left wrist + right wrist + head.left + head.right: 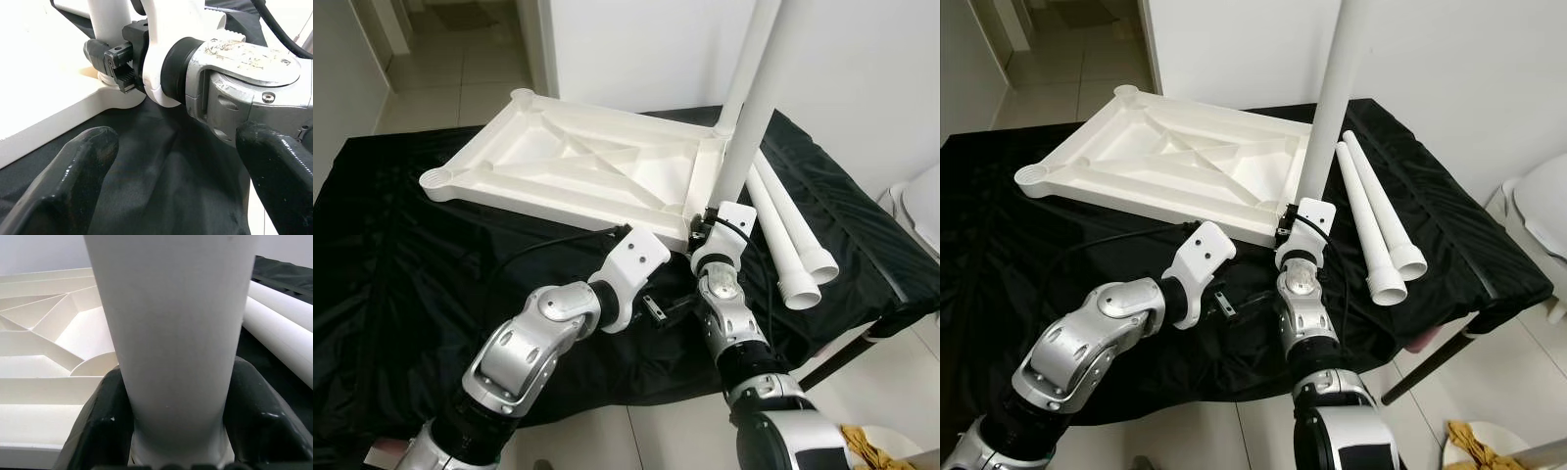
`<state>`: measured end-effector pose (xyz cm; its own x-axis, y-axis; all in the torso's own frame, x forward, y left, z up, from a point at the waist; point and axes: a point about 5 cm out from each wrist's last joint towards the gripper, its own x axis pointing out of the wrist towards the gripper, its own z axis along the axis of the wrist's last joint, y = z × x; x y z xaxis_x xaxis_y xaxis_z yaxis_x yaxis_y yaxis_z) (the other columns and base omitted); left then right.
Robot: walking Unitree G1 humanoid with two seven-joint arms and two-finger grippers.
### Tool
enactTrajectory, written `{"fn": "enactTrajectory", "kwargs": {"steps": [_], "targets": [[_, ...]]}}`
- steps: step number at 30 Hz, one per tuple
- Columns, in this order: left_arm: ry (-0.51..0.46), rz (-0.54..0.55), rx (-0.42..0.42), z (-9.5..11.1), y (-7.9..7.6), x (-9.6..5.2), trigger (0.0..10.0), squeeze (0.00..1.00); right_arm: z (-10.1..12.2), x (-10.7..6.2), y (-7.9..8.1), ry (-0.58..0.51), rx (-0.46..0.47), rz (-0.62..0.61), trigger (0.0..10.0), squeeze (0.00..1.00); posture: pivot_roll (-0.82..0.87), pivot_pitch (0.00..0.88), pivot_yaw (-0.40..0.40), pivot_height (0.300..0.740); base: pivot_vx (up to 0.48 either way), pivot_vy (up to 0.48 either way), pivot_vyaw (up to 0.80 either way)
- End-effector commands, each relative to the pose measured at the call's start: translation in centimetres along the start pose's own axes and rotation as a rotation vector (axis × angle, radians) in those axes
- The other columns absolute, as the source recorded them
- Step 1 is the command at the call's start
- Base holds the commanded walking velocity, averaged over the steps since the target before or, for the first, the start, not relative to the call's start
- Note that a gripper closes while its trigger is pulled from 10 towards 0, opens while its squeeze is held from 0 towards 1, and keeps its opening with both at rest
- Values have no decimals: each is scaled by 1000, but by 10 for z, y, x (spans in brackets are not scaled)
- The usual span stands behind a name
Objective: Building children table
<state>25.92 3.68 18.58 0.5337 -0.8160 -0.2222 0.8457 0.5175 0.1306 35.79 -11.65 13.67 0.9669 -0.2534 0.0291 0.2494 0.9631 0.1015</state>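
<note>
The white tabletop (578, 166) lies upside down, ribs up, on the black-draped worktop (401, 264). One leg (752, 108) stands upright in its near right corner socket, and the right hand (176, 431) pinches that leg just above the socket. Two more legs (793, 240) lie loose on the cloth to the right, touching each other. The left hand (176, 186) hangs spread and empty near the same corner. By my reckoning one leg is being seated, and the two left corner sockets wait unfilled.
</note>
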Motion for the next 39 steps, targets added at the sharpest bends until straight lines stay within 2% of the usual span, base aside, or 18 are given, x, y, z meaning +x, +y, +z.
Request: {"fn": "enactTrajectory", "kwargs": {"steps": [1, 2, 3, 8, 9, 14, 17, 19, 28, 29, 33, 34, 37, 39], "targets": [[-3, -23, -4, 0, -5, 2, 10000, 0, -10, -8, 8, 49, -1, -2, 0, 0, -71, 1, -8, 740, 0, 0, 0], [-2, -22, -3, 0, -5, 2, 10000, 0, -9, -9, 8, 41, -15, 12, 0, 0, -71, 0, -8, 740, 0, 0, 0], [-2, -22, -4, 0, -5, 2, 10000, 0, -9, -10, 9, 37, -26, 20, 10000, 0, -71, 0, -8, 740, 0, 0, 0], [-2, -22, -2, 0, -5, 1, 10000, 0, -10, -10, 5, 29, -55, 21, 10000, 0, -73, 0, -8, 740, 0, 0, 0], [-2, -23, -3, 0, -5, 1, 10000, 0, -9, -10, 2, 22, -47, 41, 10000, 1000, -73, 1, -8, 740, 0, 0, 0], [-2, -23, -3, 0, -5, 1, 10000, 0, -4, -9, -1, -14, -32, 92, 10000, 1000, -73, 2, -6, 740, 0, 0, 0], [-2, -24, -3, 0, -5, 2, 10000, 0, 11, -1, -10, -86, -10, 209, 10000, 1000, -79, 1, -4, 740, 0, 0, 0], [-2, -26, -1, 0, -5, 2, 10000, 0, 16, 3, -16, -106, -17, 244, 10000, 1000, -78, 1, -5, 740, 0, 0, 0], [-4, -21, 0, 1, -3, 1, 10000, 0, 14, 10, -28, -55, -26, 343, 10000, 1000, -77, 2, -3, 740, 0, 0, 0], [-4, -21, 0, 1, -3, 1, 10000, 0, 9, 11, -30, -28, -45, 392, 10000, 0, -76, 4, -4, 740, 0, 0, 0], [-6, -16, -1, 2, -2, 2, 10000, 0, -3, 13, -41, 41, -95, 549, 10000, 0, -74, 8, 2, 740, 0, 0, 0], [-6, -16, -1, 2, -2, 2, 10000, 0, -3, 13, -41, 41, -95, 549, 10000, 0, -74, 8, 2, 740, 0, 0, 0], [-6, -11, -2, 2, -1, 1, 10000, 0, -2, 15, -50, 47, -188, 678, 10000, 0, -70, 14, 5, 740, 0, 0, 0], [-6, -9, -1, 3, 0, 1, 10000, 0, 0, 17, -53, 52, -202, 706, 10000, 0, -70, 16, 7, 740, 0, 0, 0]]}}
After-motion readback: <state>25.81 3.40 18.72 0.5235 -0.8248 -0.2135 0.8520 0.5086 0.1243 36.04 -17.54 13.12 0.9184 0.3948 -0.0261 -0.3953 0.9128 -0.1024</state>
